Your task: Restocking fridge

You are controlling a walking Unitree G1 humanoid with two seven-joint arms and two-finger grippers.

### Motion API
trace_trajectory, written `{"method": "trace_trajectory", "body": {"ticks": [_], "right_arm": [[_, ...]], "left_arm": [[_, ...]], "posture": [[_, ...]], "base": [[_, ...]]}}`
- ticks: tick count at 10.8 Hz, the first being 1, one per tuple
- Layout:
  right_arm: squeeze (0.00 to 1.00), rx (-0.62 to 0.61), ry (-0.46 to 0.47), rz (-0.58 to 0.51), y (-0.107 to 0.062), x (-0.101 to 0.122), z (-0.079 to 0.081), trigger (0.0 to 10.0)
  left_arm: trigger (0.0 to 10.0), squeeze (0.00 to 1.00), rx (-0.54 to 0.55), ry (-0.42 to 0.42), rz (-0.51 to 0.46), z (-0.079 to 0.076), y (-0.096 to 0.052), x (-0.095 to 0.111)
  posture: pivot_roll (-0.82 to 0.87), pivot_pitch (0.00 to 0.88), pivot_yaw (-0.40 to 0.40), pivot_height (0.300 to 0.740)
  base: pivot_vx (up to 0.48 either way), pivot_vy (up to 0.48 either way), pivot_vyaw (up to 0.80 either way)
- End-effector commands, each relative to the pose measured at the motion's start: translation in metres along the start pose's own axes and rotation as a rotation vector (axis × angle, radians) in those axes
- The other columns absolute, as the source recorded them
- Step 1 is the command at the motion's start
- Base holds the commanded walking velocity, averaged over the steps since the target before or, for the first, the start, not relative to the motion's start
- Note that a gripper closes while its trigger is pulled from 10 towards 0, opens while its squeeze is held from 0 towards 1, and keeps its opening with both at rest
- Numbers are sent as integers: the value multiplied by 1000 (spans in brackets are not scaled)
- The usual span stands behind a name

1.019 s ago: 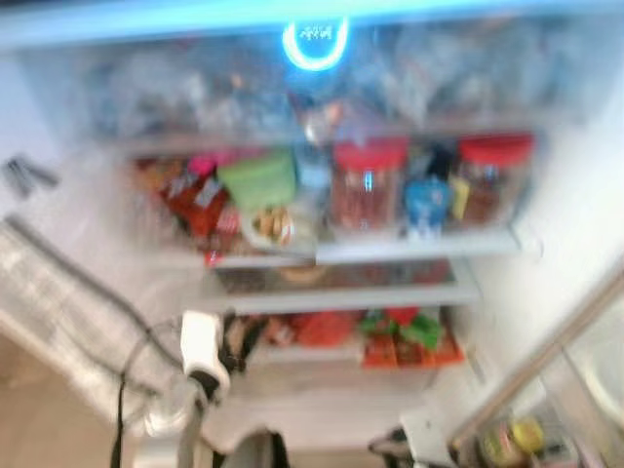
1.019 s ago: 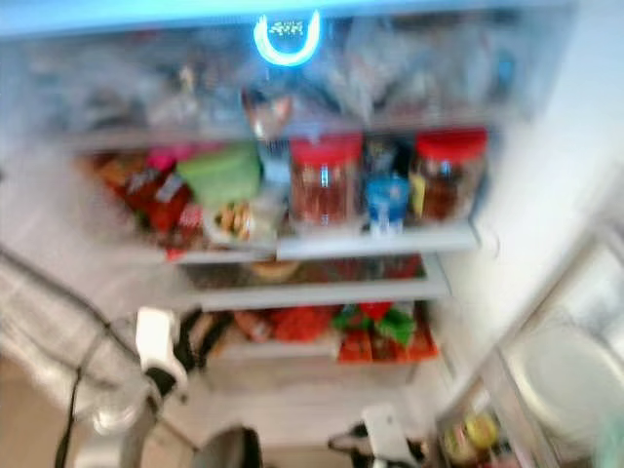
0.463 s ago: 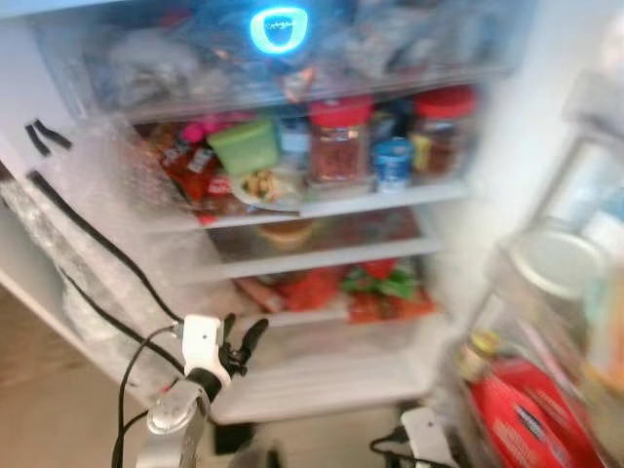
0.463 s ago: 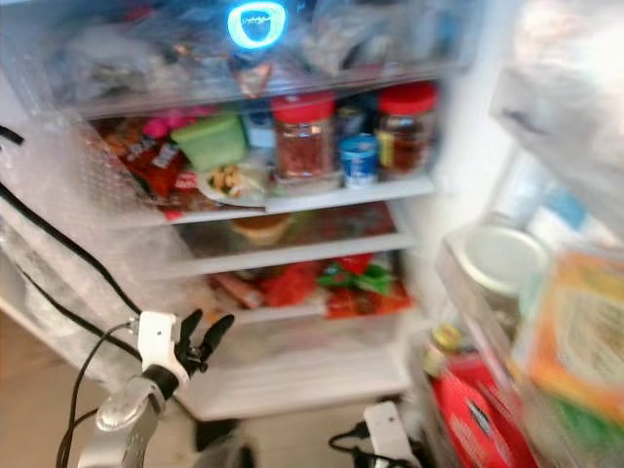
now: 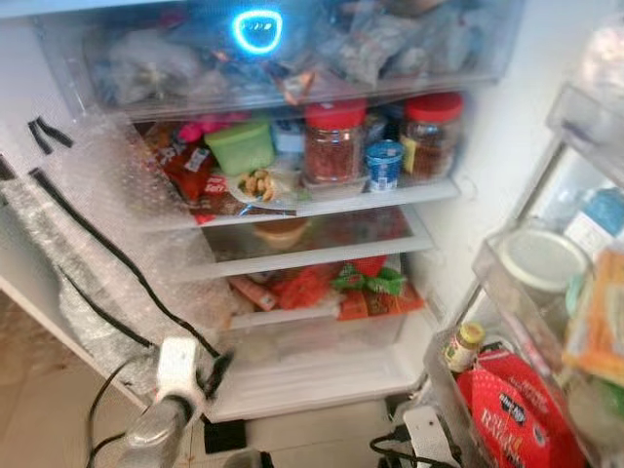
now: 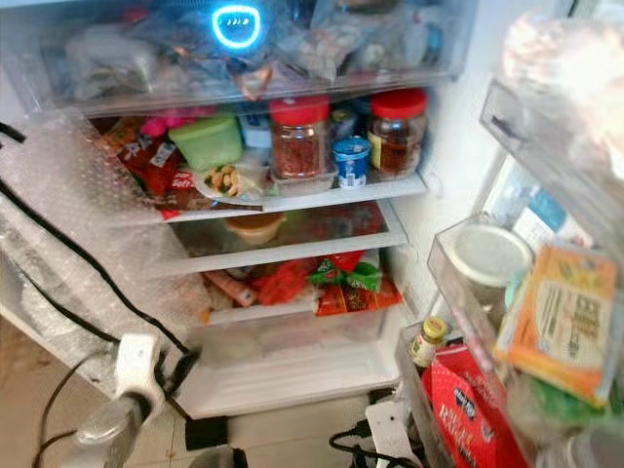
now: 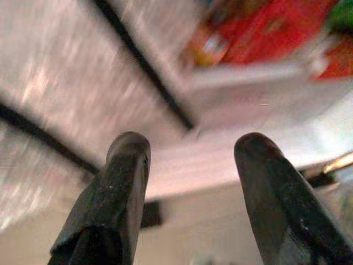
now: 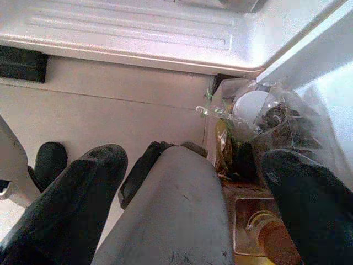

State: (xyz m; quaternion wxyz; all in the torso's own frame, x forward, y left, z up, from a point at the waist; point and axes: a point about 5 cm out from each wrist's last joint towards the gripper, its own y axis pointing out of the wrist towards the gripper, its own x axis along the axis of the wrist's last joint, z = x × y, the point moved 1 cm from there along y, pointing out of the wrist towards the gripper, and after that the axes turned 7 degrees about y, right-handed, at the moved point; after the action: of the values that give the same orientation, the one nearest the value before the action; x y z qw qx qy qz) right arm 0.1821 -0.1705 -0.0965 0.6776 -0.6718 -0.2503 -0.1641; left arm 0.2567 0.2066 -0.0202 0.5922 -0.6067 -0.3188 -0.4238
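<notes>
Left gripper [image 5: 216, 370] sits low by the fridge's bottom-left corner, fingers [image 7: 118, 187] spread wide with nothing between them, pointing at the bubble wrap [image 5: 107, 234] and black cable [image 5: 107, 249] along the left wall. Right gripper [image 8: 190, 182] hangs low near the floor [image 8: 110, 110] at the foot of the door, fingers well apart, holding nothing

Fridge [image 5: 322, 375] open and already well filled: top drawer [image 5: 292, 58] packed with bags, next shelf [image 5: 322, 207] left to right has red packets [image 5: 190, 171], green tub [image 5: 242, 146], plate of nuts [image 5: 255, 185], red-lid jar [image 5: 333, 144], blue cup [image 5: 384, 164], second red-lid jar [image 5: 431, 135]. Lower shelf carries red and green packs [image 5: 351, 288]. Door bin on the right holds a white-lid tub [image 5: 538, 261], small yellow-cap bottle [image 5: 462, 345], red box [image 5: 515, 417]

No item in either gripper, so my read is nothing is being stocked yet

Risks:
- left fingers snagging the cable or wrap on any reach inward, they're right beside it
- shelf edge is crowded, pushing anything in could knock the plate or cup off
- right arm close to door bins, a swing up could clip the bottle
</notes>
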Motion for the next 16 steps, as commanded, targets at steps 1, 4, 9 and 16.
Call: {"method": "trace_trajectory", "body": {"ticks": [1,4,9,16], "right_arm": [[0,14,6,40,-1,-11,5,10000],[0,16,6,41,-1,-11,6,10000],[0,19,8,40,-1,-12,6,10000],[0,25,-1,30,-1,-9,6,10000]], "left_arm": [[10000,0,13,30,100,4,-3,-17],[10000,0,86,57,347,12,-20,-63],[10000,0,103,28,470,9,-37,-91],[10000,0,101,22,538,4,-47,-106]], "posture": [[15,0,45,660],[12,0,51,660],[10,0,51,660],[10,0,50,660]], "base": [[0,0,0],[0,0,0],[0,353,0],[0,440,114]]}}
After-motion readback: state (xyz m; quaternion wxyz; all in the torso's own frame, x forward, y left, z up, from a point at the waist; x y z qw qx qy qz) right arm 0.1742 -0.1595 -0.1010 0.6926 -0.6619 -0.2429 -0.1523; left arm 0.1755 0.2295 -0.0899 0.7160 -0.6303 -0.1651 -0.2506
